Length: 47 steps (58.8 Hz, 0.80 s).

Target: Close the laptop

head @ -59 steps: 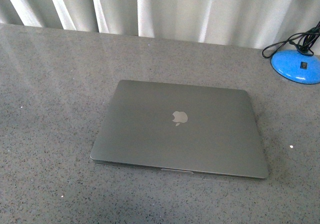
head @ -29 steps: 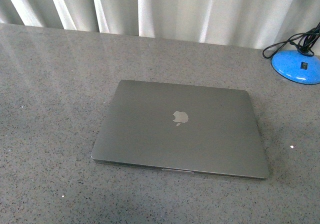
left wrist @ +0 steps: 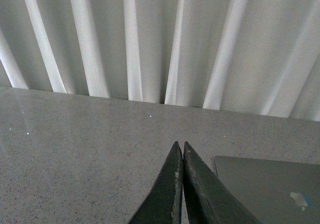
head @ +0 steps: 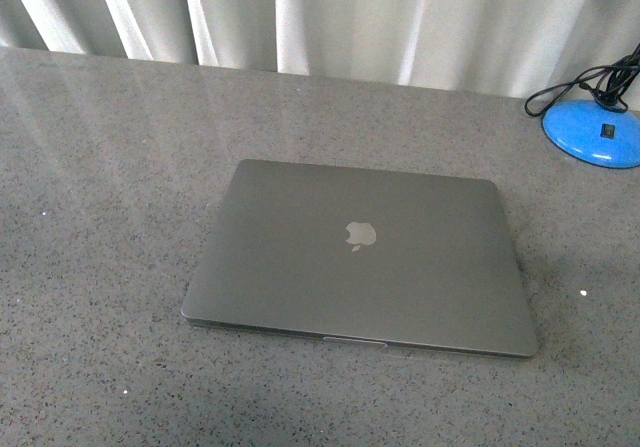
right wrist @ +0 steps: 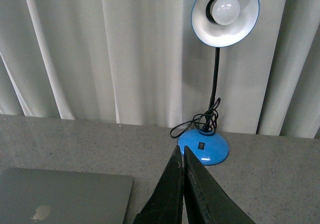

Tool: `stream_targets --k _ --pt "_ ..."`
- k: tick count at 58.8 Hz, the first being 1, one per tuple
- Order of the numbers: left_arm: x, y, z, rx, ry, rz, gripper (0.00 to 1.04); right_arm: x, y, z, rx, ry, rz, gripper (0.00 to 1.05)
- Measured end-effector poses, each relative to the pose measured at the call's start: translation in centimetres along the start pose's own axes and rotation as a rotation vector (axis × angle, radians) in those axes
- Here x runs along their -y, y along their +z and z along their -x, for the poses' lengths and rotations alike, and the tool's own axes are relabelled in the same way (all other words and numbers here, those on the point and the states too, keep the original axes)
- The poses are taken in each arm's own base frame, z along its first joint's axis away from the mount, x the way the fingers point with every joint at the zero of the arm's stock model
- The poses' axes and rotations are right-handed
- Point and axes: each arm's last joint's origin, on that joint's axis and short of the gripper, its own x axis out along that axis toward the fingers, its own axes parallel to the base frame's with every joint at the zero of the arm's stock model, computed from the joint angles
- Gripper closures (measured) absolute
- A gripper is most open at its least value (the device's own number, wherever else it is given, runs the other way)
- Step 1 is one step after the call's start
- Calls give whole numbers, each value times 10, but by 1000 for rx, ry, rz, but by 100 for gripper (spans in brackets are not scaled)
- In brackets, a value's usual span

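The laptop [head: 360, 257] lies shut and flat in the middle of the grey speckled table, its grey lid up with the shiny apple logo showing. Neither arm appears in the front view. In the left wrist view my left gripper [left wrist: 179, 145] is shut with nothing in it, held off the table beside a lid corner of the laptop [left wrist: 265, 189]. In the right wrist view my right gripper [right wrist: 180, 149] is also shut and holds nothing, with a corner of the laptop [right wrist: 65, 194] to one side of it.
A blue desk lamp [right wrist: 215, 83] with a round blue base [head: 592, 132] and a coiled black cord stands at the table's far right. White pleated curtains [head: 320, 17] hang behind the table's back edge.
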Motion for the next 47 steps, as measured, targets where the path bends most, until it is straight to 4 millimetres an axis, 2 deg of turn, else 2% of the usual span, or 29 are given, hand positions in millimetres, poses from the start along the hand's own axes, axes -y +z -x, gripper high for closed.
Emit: stream_targets --k 14,22,31,47 --pt "0 0 4 -1 0 0 101 0 0 5 0 0 0 104" --pt "0 -3 15 -9 0 0 101 0 0 7 0 0 0 104" --pt "0 -3 15 -8 0 0 101 0 -3 18 -7 0 0 104" --pt "0 -3 15 -7 0 0 101 0 -3 18 -6 0 0 104"
